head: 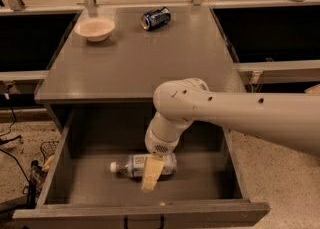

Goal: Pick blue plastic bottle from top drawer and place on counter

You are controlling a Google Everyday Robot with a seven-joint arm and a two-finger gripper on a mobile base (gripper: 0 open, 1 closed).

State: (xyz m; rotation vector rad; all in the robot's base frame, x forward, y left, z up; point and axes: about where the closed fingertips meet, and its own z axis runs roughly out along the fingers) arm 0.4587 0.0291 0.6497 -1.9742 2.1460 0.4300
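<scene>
The blue plastic bottle [135,165] lies on its side on the floor of the open top drawer [60,173], white cap pointing left. My gripper [151,172] reaches down into the drawer from the right and sits right at the bottle's middle, covering part of its label. The bottle rests on the drawer floor. The counter [140,58] lies above and behind the drawer.
A pale bowl [95,28] stands at the counter's back left. A dark blue soda can [155,17] lies on its side at the back middle. My arm [240,115] crosses the drawer's right side. Cables and a wire object [35,168] lie on the floor to the left.
</scene>
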